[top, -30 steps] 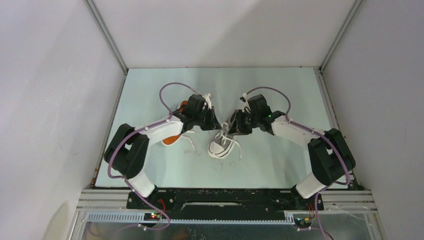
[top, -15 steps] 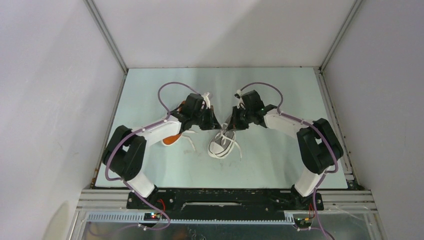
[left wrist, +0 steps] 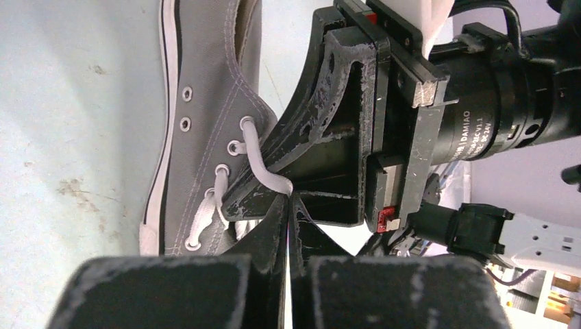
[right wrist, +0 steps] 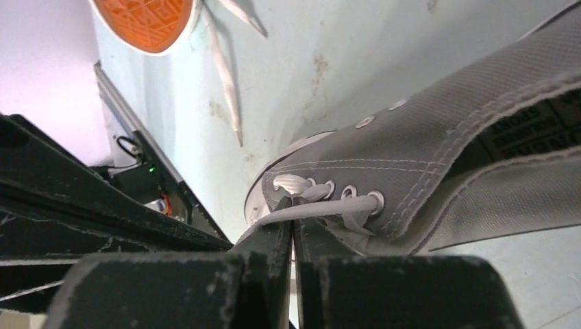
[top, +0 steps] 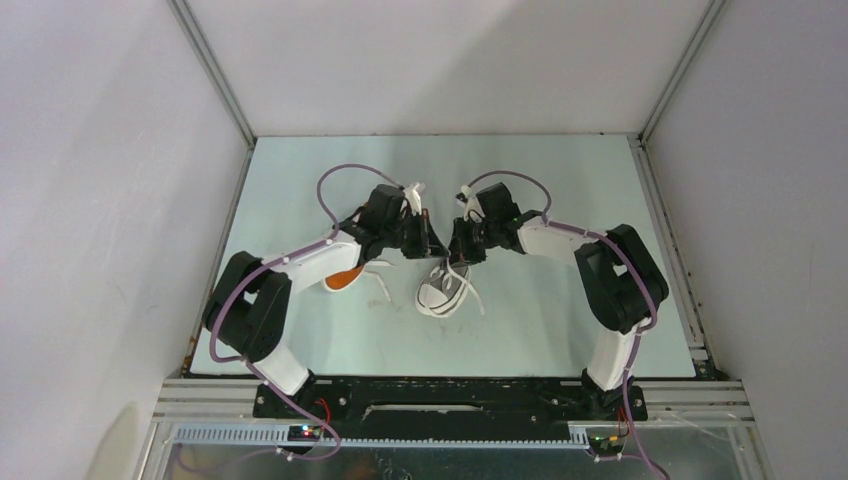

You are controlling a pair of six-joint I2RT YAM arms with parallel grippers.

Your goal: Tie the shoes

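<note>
Black left claw [left wrist: 288, 205]: fingers pressed together, pinching a strand of the flat white lace [left wrist: 257, 161] just past the upper eyelets [left wrist: 236, 145] of the small grey canvas low-top sneaker [left wrist: 205, 96]. Right claw [right wrist: 291, 223]: also shut, tips beneath that same strand of lace, which runs taut from an eyelet over them to the left claw. From the top view the two claws meet nearly tip to tip above the sneaker's lacing. In the left wrist view the right claw's body sits just behind the pinch point. Can't tell whether the claws actually touch each other.

The sneaker stands on its sole mid-bench, white toe cap [top: 432, 300] toward the arm bases, slack lace loops spilling off its sides. The second grey sneaker [top: 345, 278] lies just left of it, mostly hidden under the left arm [top: 310, 262], with its flat orange sole facing into view. A loose lace end [right wrist: 226, 96] lies on the surface between the two.

Bench [top: 540, 320]: pale blue-green sheet, scuffed and stained in the wrist views. White panel walls [top: 440, 70] on three sides, aluminium posts [top: 215, 70] in the back corners, an aluminium rail [top: 440, 435] along the near edge by the arm bases.
</note>
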